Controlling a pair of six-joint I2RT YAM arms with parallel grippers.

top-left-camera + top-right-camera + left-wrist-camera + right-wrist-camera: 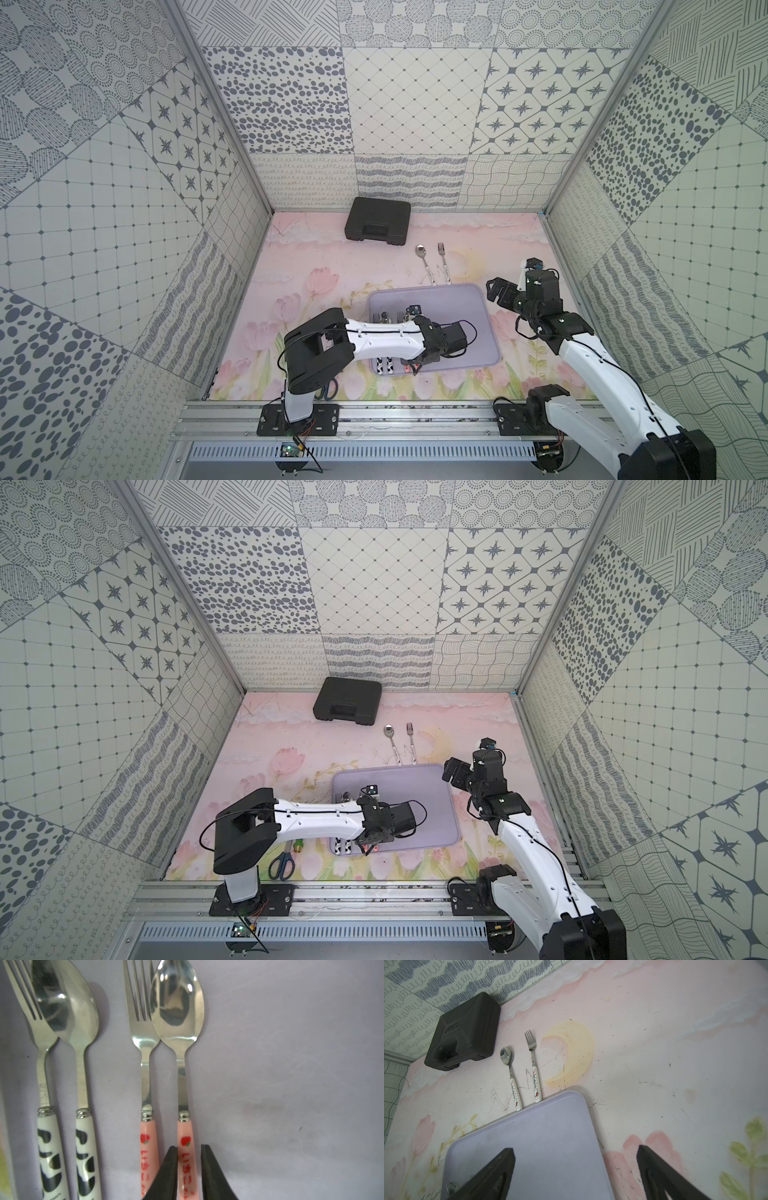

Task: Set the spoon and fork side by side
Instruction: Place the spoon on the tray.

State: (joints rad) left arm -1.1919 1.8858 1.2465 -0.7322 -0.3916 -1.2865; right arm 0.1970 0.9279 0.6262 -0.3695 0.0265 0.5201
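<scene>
At the far left, by the left arm's base, dark-handled scissors (282, 864) lie on the floral mat (316, 257), and a black case (377, 221) sits against the far wall. On the left part of the lavender tray (457, 307), the cow-patterned fork (41, 1076) and cow-patterned spoon (68, 1005) lie parallel, with the spoon's bowl overlapping the fork's tines. Just beside them lie the strawberry fork (145, 1043) and strawberry spoon (178, 1012), their pink handles close and parallel and the bowl's edge touching the fork's head. The left gripper (189, 1148) straddles the strawberry spoon's handle with its jaws slightly apart. One finger (170, 1167) sits against the handle and a sliver of tray shows before the other, so the spoon looks laid down and loose rather than pinched. Farther right, on the mat just beyond the tray's far rim, the Hello Kitty spoon (506, 1056) and Hello Kitty fork (536, 1084) lie side by side, a little apart. The right gripper (575, 1148) hangs near the tray's far right corner, jaws wide apart and empty. By my reading the pairing is all but done, since every spoon lies next to its fork. What is left is for the left gripper to part fully and lift clear without dragging the spoon. Whether the Hello Kitty pair belongs on the tray cannot be told.
</scene>
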